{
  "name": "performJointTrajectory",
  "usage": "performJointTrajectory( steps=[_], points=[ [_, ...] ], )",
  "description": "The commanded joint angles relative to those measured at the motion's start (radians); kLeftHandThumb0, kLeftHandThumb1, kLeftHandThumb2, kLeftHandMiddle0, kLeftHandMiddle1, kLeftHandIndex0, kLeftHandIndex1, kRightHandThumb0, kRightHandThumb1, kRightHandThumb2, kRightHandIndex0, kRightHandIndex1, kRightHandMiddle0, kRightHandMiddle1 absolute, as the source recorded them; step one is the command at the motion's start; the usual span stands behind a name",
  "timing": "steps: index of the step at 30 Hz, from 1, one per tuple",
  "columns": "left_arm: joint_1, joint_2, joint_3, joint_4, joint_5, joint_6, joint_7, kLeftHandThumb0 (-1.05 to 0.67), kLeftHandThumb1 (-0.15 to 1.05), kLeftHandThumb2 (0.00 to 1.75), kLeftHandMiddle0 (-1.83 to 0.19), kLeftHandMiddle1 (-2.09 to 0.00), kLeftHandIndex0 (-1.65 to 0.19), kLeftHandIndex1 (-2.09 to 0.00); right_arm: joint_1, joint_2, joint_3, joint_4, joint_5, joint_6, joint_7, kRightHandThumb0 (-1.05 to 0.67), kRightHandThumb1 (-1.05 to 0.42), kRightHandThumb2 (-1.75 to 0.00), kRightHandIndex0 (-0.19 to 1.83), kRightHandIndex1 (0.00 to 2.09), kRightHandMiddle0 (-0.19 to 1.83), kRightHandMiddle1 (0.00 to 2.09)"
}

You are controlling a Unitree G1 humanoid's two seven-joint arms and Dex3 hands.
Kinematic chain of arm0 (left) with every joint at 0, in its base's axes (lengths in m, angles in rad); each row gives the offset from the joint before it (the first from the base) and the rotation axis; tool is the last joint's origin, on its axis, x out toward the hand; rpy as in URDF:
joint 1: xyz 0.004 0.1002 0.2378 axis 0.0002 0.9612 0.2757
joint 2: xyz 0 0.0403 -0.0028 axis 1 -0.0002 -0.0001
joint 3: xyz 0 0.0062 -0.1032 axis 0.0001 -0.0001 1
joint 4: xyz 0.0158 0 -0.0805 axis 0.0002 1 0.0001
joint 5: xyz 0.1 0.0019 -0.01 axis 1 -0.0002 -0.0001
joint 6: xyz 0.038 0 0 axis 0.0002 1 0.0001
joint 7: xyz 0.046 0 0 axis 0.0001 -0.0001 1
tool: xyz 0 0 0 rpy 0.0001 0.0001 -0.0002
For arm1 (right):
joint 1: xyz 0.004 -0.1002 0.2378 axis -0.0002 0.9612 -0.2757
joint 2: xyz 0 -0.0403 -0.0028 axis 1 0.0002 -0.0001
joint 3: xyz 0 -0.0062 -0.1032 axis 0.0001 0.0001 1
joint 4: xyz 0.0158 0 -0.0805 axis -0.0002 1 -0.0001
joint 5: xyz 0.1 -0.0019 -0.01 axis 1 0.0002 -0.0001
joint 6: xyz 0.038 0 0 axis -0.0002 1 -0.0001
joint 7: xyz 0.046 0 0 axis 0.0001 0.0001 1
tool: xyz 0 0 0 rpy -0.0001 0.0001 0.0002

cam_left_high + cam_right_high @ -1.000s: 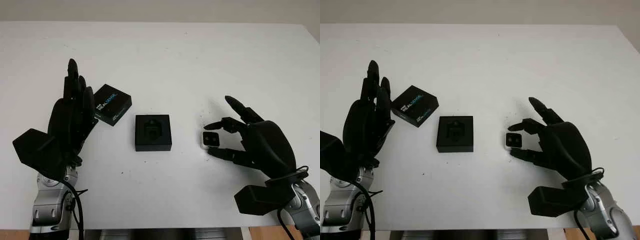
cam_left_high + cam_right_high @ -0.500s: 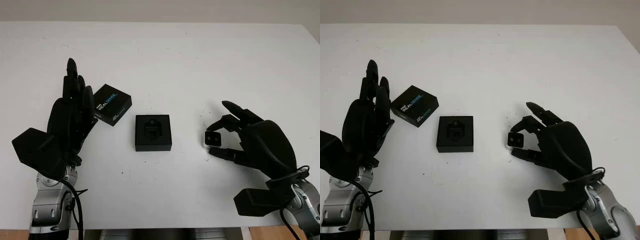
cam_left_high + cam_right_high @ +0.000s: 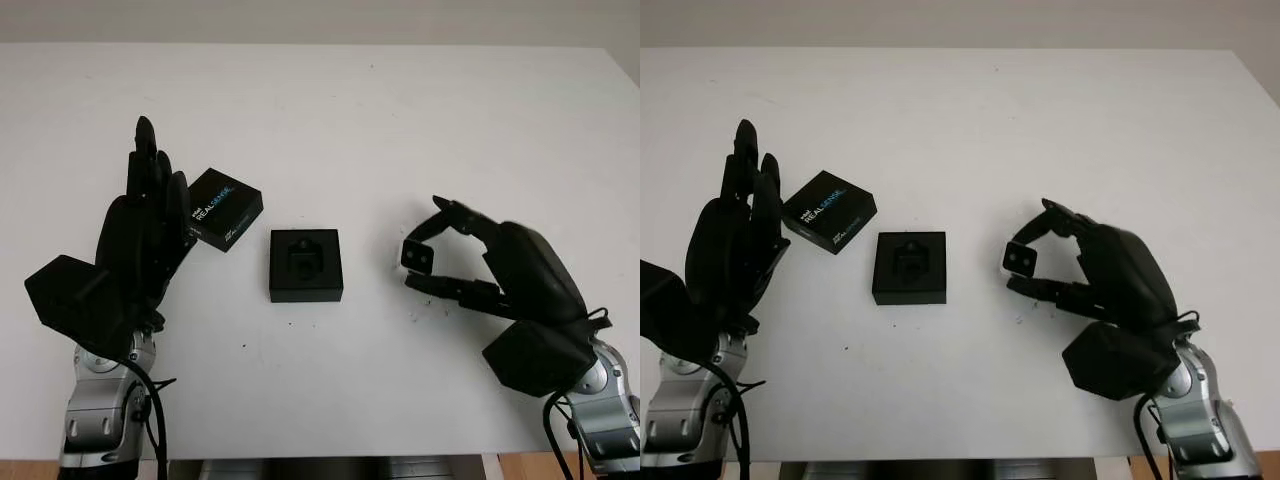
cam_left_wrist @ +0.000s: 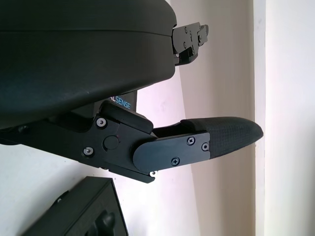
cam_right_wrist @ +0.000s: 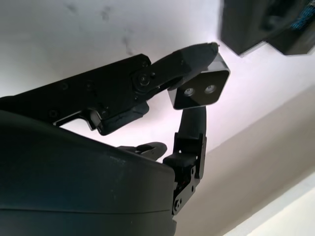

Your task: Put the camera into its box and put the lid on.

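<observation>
The small camera (image 3: 417,257), a dark cube with two lenses, is pinched in my right hand (image 3: 428,258) and lifted off the white table (image 3: 400,120), right of the box. In the right wrist view the camera (image 5: 199,89) sits between a fingertip above and another finger below. The open black box (image 3: 305,264) with its moulded insert lies at the table's middle. Its lid (image 3: 224,208), black with white and blue lettering, lies to the upper left of the box. My left hand (image 3: 150,215) is open and stands just left of the lid, holding nothing.
The table's near edge (image 3: 330,455) runs between my two arms. A corner of the box (image 4: 83,211) and the lid's lettering (image 4: 120,101) appear past my left hand in the left wrist view.
My right hand closed its fingers on the camera, then lifted it off the table and tilted it, drawing slightly left toward the box. The left hand stayed put.
</observation>
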Motion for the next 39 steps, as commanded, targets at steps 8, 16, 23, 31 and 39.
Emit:
performJointTrajectory(
  steps=[8,16,23,31,39],
  points=[
    [0.009,-0.005,-0.009,-0.023,0.009,0.001,0.002,-0.84,1.05,0.59,0.19,0.0,0.19,0.0,-0.114,-0.008,0.002,-0.078,0.086,0.18,0.164,-0.49,-1.02,-0.05,0.36,0.04,0.55,1.63],
    [0.008,-0.013,-0.011,-0.021,0.012,0.003,0.006,-0.84,1.05,0.6,0.19,0.0,0.19,0.0,-0.204,-0.01,0.037,-0.044,0.093,0.169,0.249,-0.46,-1.01,-0.05,0.33,0.04,0.53,1.67],
    [0.013,-0.017,-0.016,-0.02,0.023,-0.002,0.01,-0.84,1.05,0.62,0.19,0.0,0.19,0.0,-0.283,0.034,0.119,0.055,0.06,0.072,0.244,-0.49,-1.04,-0.06,0.3,0.03,0.49,1.78],
    [0.016,-0.026,-0.02,-0.028,0.026,0.005,0.021,-0.84,1.05,0.62,0.19,0.0,0.19,0.0,-0.306,0.091,0.161,0.125,0.01,-0.04,0.184,-0.48,-1.03,-0.06,0.3,0.04,0.47,1.79],
    [0.018,-0.029,-0.019,-0.023,0.027,0.0,0.024,-0.84,1.05,0.62,0.19,0.0,0.19,0.0,-0.261,0.144,0.196,0.089,-0.057,-0.006,0.133,-0.46,-1.04,-0.06,0.27,0.03,0.45,1.9]
  ],
)
